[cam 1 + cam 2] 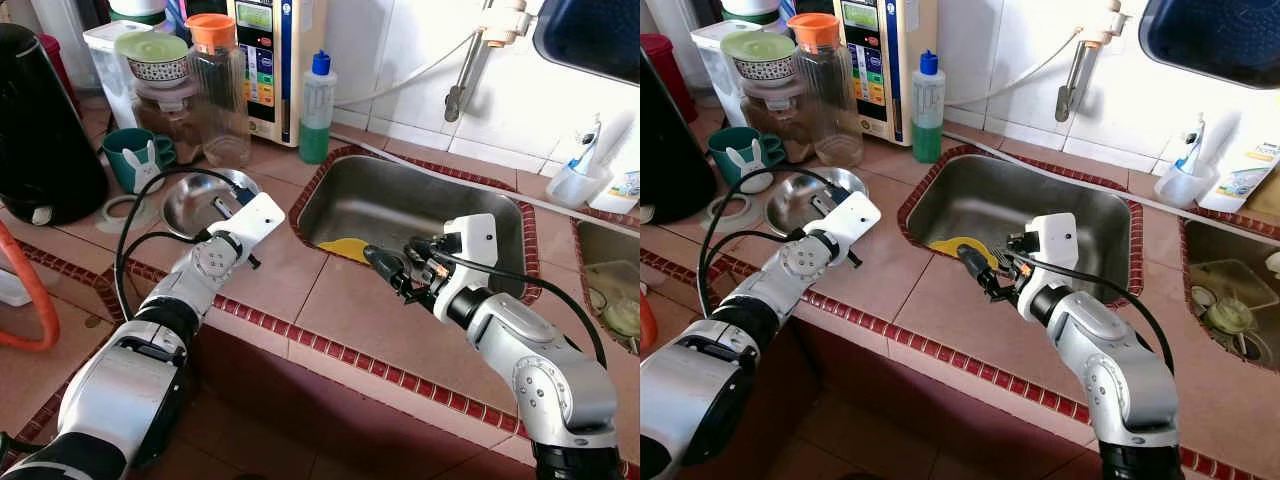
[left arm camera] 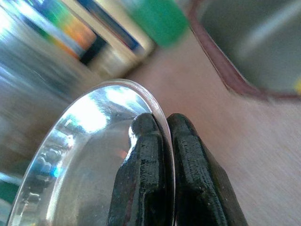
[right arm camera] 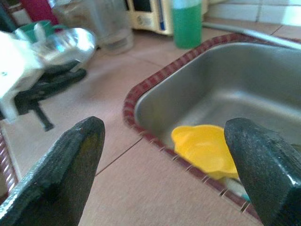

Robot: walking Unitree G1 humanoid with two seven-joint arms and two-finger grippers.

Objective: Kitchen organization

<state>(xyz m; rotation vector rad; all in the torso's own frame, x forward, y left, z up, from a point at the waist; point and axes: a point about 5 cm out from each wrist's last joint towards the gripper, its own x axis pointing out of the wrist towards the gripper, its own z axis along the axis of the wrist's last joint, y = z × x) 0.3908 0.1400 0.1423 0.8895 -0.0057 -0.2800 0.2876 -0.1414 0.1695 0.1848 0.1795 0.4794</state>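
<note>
Your left hand [image 2: 162, 188] pinches the steel bowl's [image 1: 195, 205] rim on the worktop [image 1: 370, 310]; your right hand [image 3: 164, 160] hovers open beside the sink [image 1: 400, 205]. Sorting has barely begun.

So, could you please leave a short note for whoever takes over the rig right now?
Left hand: shut on the rim of the steel bowl, on the counter left of the sink.
Right hand: open and holding nothing, over the counter at the sink's near edge.
A yellow item lies in the sink.
Done: bowl gripped.
Left: move the bowl; where it should go is unclear.
</note>
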